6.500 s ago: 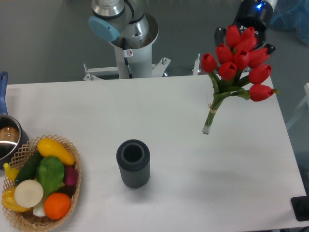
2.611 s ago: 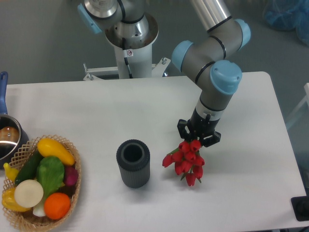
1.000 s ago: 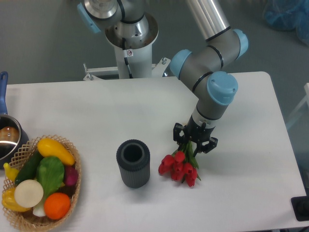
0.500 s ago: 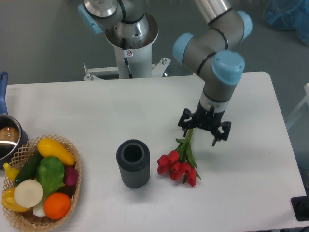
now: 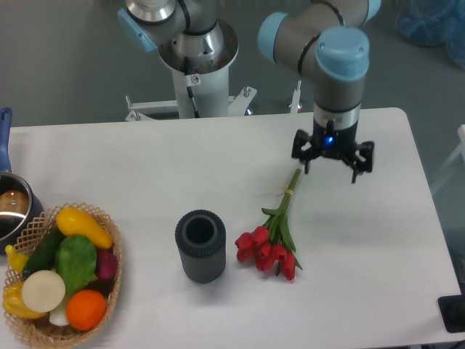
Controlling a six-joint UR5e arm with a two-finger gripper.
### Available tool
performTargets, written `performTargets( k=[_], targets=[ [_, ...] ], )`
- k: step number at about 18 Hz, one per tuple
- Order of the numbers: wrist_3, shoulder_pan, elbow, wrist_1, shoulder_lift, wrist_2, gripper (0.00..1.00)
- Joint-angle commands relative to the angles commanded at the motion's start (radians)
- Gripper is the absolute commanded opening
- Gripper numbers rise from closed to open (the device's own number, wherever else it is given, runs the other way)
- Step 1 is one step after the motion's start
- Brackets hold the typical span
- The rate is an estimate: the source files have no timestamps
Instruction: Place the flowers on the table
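Note:
The flowers (image 5: 270, 240), red tulips on green stems, lie flat on the white table (image 5: 145, 167). Their heads point toward the near edge, just right of the dark vase, and the stem ends point up and to the right. My gripper (image 5: 333, 166) hangs above the table to the upper right of the stem ends. Its fingers are spread apart, nothing is between them, and it does not touch the flowers.
A dark ribbed vase (image 5: 200, 246) stands upright left of the tulip heads. A wicker basket (image 5: 102, 218) of vegetables sits at the near left corner, with a pot (image 5: 13, 207) behind it. The arm's base (image 5: 197, 65) rises beyond the table's far edge.
My gripper has let go of the flowers and moved up and to the right, away from them. The flowers now lie alone on the table.

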Motion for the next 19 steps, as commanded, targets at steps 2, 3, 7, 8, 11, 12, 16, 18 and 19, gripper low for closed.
performTargets(
  k=[2, 3, 7, 8, 11, 12, 16, 18, 19],
  targets=[
    [0.063, 0.031, 0.0, -0.02, 0.043, -0.002, 1.0],
    [0.092, 0.046, 0.0, -0.031, 0.061, -0.003, 1.0],
    [0.248, 0.13, -0.002, -0.091, 0.129, -0.02, 1.0],
    [0.275, 0.141, -0.002, -0.098, 0.138, -0.021, 1.0],
    [0.281, 0.167, -0.005, -0.103, 0.163, -0.044, 1.0],
    [0.281, 0.176, -0.005, -0.104, 0.164, -0.06, 1.0],
    [0.281, 0.184, -0.005, -0.103, 0.169, -0.081, 1.0],
    [0.281, 0.184, -0.005, -0.101, 0.169, -0.089, 1.0],
    [0.281, 0.184, -0.005, -0.101, 0.167, -0.089, 1.0]
  ],
)
